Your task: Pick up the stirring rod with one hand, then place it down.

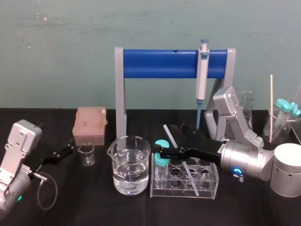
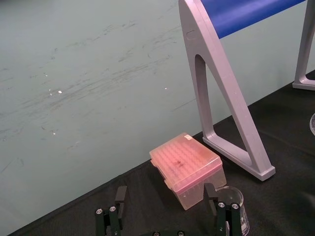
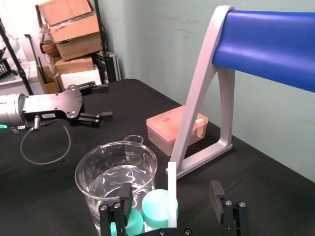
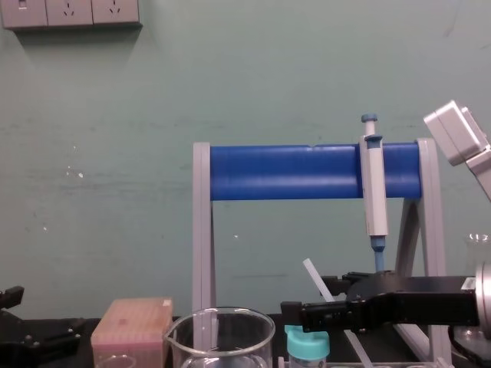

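The stirring rod point(image 1: 168, 133) is a thin whitish rod leaning tilted in the clear tube rack point(image 1: 207, 190); its upper end points back and to the left. My right gripper point(image 1: 165, 141) reaches in from the right at the rod's upper part. It is open, with one finger on each side of the rod point(image 3: 172, 189) and a gap on both sides. In the chest view the rod point(image 4: 313, 274) rises just above the black right gripper point(image 4: 318, 299). My left gripper point(image 1: 66, 151) rests open at the table's left, its fingers point(image 2: 120, 196) empty.
A large beaker of water point(image 1: 129, 165) stands left of the rack, and a teal-capped tube point(image 1: 161, 162) sits in the rack's left end. A small beaker point(image 1: 86, 154) and a pink tip box point(image 1: 90, 125) lie further left. The blue-and-grey stand point(image 1: 174, 63) holds a pipette point(image 1: 202, 70). Glassware point(image 1: 282, 117) stands at the far right.
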### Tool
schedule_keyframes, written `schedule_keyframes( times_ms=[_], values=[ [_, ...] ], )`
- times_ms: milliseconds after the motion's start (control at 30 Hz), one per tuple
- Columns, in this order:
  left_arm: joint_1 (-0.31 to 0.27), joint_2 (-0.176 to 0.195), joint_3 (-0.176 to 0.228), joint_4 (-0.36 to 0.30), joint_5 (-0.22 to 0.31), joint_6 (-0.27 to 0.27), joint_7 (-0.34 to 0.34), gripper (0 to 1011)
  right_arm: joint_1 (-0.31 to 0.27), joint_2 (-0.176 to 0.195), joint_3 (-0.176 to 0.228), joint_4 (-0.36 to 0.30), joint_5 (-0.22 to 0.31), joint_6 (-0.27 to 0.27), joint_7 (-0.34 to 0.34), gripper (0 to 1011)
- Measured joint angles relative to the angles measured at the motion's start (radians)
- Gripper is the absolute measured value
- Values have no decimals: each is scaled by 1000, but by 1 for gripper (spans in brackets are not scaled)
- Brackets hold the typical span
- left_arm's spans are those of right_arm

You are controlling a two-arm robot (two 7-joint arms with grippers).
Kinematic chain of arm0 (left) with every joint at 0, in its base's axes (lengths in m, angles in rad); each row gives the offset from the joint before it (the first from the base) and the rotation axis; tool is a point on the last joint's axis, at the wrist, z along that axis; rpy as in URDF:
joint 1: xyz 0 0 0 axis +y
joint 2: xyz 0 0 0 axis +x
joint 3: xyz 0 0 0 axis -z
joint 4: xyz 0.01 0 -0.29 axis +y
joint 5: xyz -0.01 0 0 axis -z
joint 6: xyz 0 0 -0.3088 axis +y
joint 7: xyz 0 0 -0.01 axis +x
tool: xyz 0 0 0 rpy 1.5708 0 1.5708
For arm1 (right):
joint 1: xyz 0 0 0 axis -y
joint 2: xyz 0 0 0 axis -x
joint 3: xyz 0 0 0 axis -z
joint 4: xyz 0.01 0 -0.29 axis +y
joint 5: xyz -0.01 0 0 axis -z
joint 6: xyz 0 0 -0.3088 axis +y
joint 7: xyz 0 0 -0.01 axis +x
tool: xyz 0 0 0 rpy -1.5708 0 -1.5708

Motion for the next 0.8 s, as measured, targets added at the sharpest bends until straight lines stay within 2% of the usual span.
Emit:
schedule_keyframes(
  times_ms=[333,667,767,800],
  values=[
    [0,0,0,0,0,0,0,1000,-1,0,0,-1,2,0,0,997],
    [0,0,0,0,0,0,0,1000,-1,1,1,-1,4,0,-1,743],
    [0,0,0,0,0,0,0,1000,-2,1,1,-2,4,0,-1,627],
    [0,0,0,0,0,0,0,1000,-2,2,1,-2,4,1,-1,627]
  ],
)
